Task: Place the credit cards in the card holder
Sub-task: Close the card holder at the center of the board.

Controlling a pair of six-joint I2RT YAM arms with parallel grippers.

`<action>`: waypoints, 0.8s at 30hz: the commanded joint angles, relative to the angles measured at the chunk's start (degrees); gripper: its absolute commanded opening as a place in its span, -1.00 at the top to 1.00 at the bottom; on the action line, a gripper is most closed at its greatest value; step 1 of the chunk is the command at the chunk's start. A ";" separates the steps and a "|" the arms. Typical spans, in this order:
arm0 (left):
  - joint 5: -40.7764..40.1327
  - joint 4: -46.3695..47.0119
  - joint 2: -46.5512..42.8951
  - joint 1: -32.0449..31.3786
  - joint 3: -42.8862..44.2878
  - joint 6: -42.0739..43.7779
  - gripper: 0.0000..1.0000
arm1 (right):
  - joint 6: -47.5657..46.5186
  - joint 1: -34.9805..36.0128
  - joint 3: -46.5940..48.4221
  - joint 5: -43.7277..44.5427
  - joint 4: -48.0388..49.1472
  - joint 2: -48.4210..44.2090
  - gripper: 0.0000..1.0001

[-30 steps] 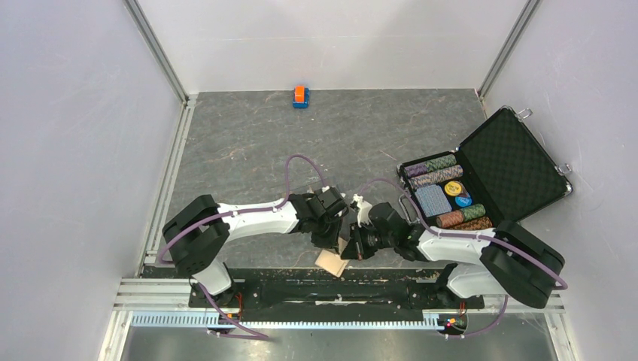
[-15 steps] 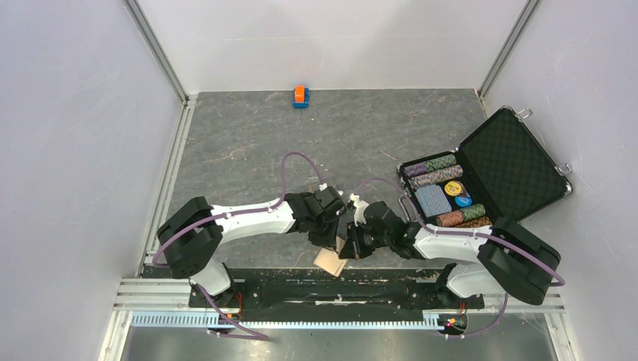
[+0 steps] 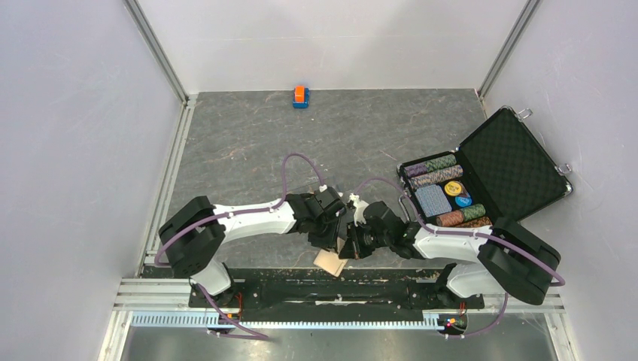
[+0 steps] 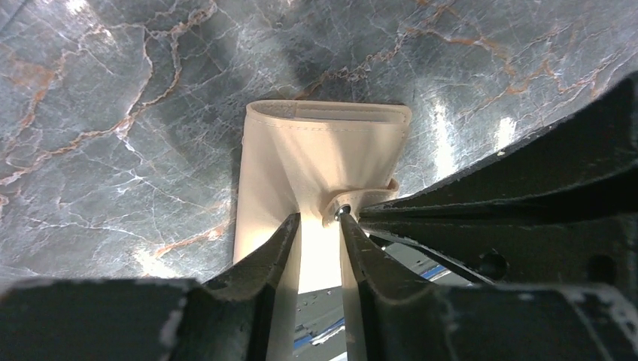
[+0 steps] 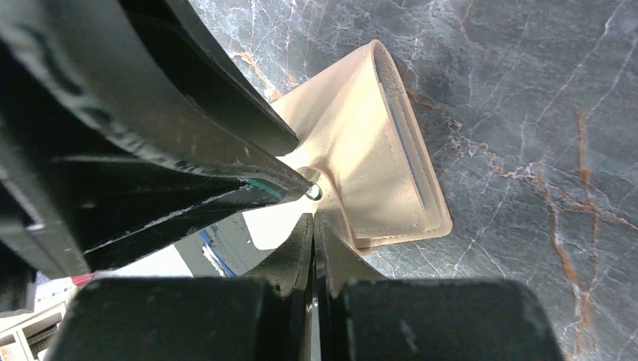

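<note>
The card holder (image 4: 316, 150) looks like soft tan leather, smooth and dull, with a sewn edge. Its little snap (image 5: 314, 192) is shiny metal. My left fingers (image 4: 262, 263) and right fingers (image 5: 290, 259) are hard black plastic, a bit scratched. The table (image 4: 113, 90) looks like dark stone with rusty veins, smooth and shiny.

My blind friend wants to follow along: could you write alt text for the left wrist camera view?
A tan card holder is just beyond the two dark fingers of the left end effector, with a grey marbled table behind it. The right end effector comes in from the right, its tips at the holder's snap tab.
</note>
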 commanded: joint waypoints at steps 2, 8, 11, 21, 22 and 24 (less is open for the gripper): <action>2.47 3.59 1.45 0.07 -1.50 2.13 0.53 | -1.09 0.20 0.96 4.09 -2.21 -0.12 1.00; 2.70 3.98 0.54 0.07 -1.79 2.15 0.95 | -1.04 0.20 1.01 4.56 -2.22 -0.98 1.00; 1.71 3.06 -0.91 0.07 -1.57 1.93 0.96 | -1.04 0.21 1.10 4.98 -2.19 -1.87 1.00; 0.71 1.97 -4.42 0.05 -2.06 0.66 0.95 | -1.15 0.21 1.27 6.18 -0.44 -5.55 1.00; 0.85 1.95 -4.45 0.11 -2.06 0.66 0.95 | -1.18 0.20 1.23 6.15 -0.14 -5.41 1.00; 1.27 1.95 -4.23 0.03 -2.27 0.51 0.96 | -1.09 0.20 1.28 5.79 0.42 -5.10 1.00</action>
